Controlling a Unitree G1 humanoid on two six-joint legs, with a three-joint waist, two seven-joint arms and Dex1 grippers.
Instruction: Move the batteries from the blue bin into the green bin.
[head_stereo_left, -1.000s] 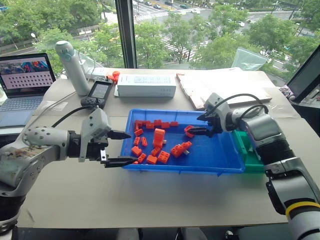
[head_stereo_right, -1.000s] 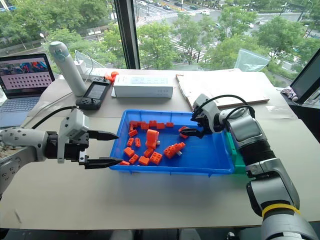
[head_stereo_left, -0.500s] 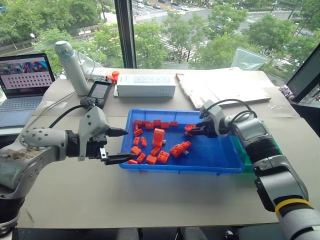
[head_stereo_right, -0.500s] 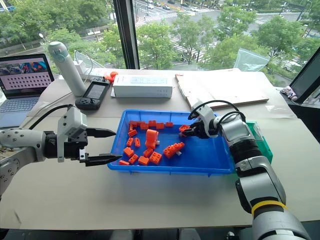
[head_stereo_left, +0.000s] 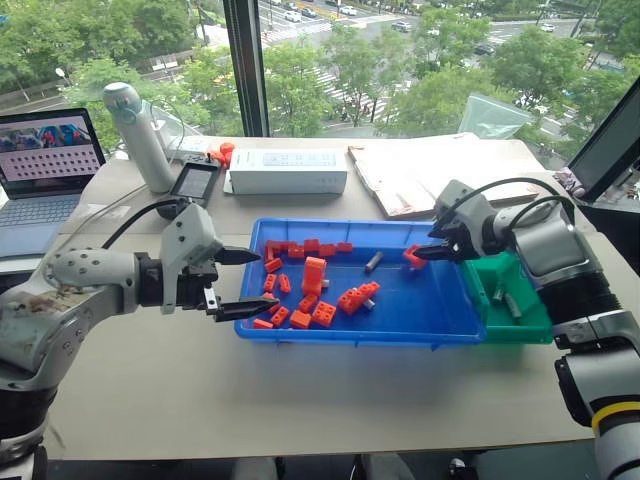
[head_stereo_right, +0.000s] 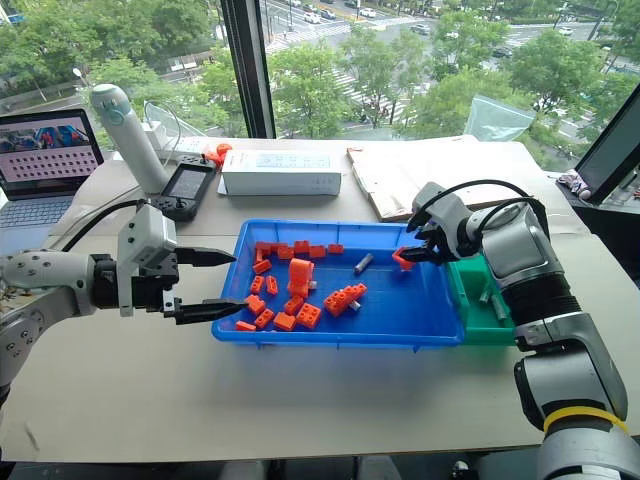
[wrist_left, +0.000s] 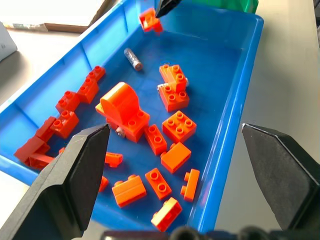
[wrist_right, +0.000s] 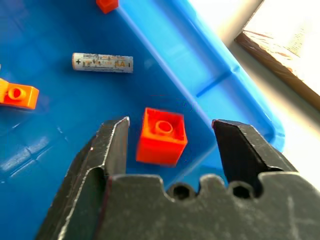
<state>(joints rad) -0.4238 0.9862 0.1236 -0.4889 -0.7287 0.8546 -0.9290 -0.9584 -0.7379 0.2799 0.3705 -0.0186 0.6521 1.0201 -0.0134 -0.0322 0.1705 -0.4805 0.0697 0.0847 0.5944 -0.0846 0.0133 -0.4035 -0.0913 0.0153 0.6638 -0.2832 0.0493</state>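
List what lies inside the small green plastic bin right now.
Two slim grey batteries lie in the small green plastic bin. The right arm covers the bin's far corner, so anything there cannot be seen.

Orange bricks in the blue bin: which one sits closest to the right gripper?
The lone small one-stud brick, framed by the open right gripper, apart from the cluster of bricks near the left gripper.

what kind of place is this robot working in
Probably an office or lab room several floors up. The work table stands at a large window looking down on trees and a street, with an open laptop and a handheld controller on it beside the blue bin.
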